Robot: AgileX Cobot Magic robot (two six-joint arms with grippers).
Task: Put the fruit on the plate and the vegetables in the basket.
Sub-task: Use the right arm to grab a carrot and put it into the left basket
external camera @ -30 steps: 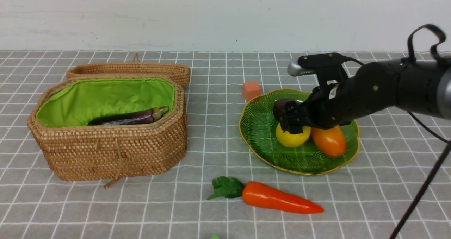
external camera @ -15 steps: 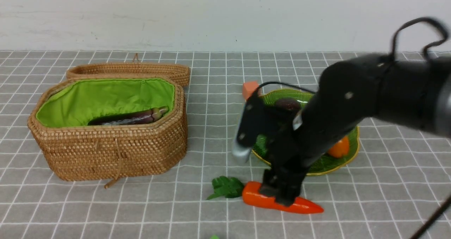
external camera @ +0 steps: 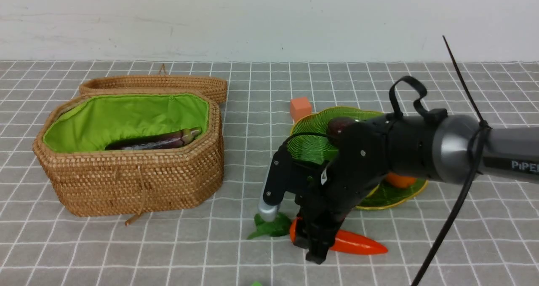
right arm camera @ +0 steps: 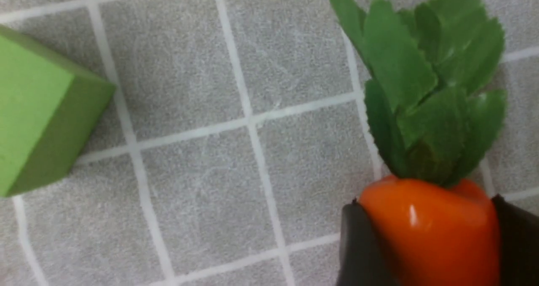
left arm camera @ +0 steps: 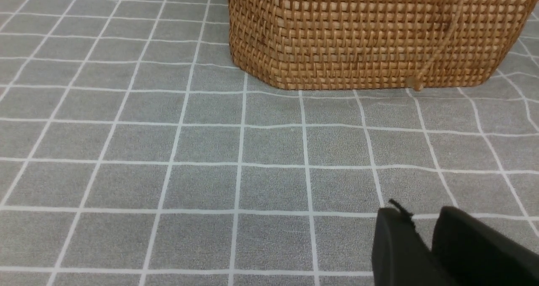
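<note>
Reaching down at the near edge of the table, the right gripper straddles the thick end of the carrot, which lies flat on the grey checked cloth just in front of the plate. The right wrist view shows a dark finger pressed against each flank of the orange body, just behind the green leaves, so the claw is closed on the carrot at its stem end. The vegetable has not left the cloth.

The step in hand appears to be the pickup of the last loose vegetable. Fruit sits on the plate: the dark maroon fruit shows at its far side and a sliver of the orange fruit peeks out below the arm, while the lemon is hidden behind it. The eggplant lies inside the basket on its green lining.

Next, by this reading, the carrot must be lifted clear, carried to the robot's left, raised over the woven rim and released beside the eggplant.

The left gripper, low over bare cloth near the basket wall, has its fingers nearly together and holds nothing. A green block and a small orange cube stay out of play.
</note>
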